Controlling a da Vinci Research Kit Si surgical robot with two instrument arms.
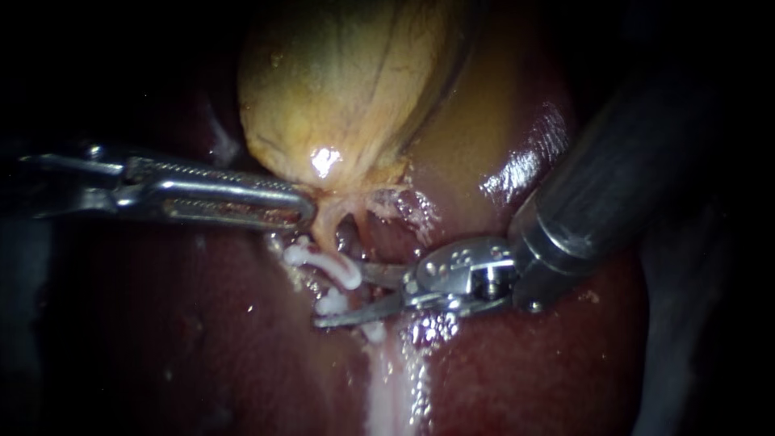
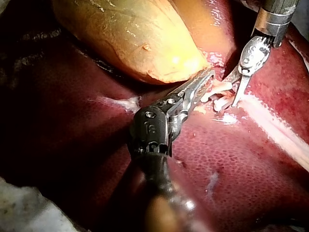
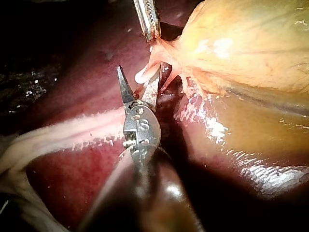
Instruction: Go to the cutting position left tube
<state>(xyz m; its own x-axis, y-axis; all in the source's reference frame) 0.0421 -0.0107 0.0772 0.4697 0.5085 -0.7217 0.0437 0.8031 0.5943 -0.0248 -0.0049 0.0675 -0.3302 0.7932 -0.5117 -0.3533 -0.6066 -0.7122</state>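
Left instrument: comes in level from the left; its pincer is closed on the lower end of the gallbladder.
Right instrument: comes in from the upper right; its pincer is a pair of thin blades standing apart, gripping nothing.
Left tube: runs down from the gallbladder's lower end, carries white clips, and passes between the parted blades.
Liver: dark red, under everything.

The liver is wet and glossy, the gallbladder smooth and moist. The left instrument has bright, ridged metal jaws; the right instrument is polished metal on a dark glossy shaft.
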